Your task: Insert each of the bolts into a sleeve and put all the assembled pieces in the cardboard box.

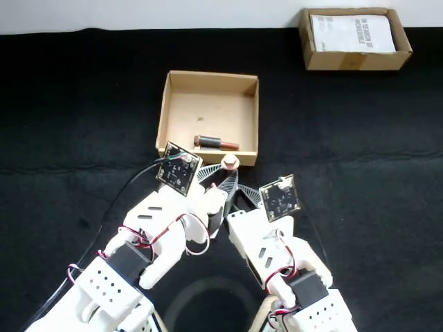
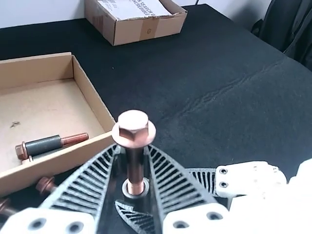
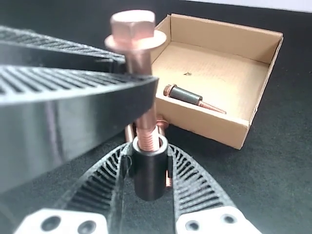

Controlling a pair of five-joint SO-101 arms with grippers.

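While my left gripper [image 2: 133, 162] clamps its fingers on the copper bolt [image 2: 134, 130], held upright, my right gripper [image 3: 149, 160] pinches the black sleeve [image 3: 148, 179] directly beneath so the two line up, with the bolt's tip in the sleeve's mouth. Both hang just in front of the cardboard box [image 1: 165, 117], where two assembled pieces lie.

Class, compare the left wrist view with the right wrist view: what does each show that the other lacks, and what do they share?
Left wrist view, not the right: a second box holding printed paper. Right wrist view, not the left: the black side of the sleeve gripped in the right claw. Shared: the copper bolt held upright by the left claw, its tip in the sleeve, and the cardboard box with an assembled piece inside.
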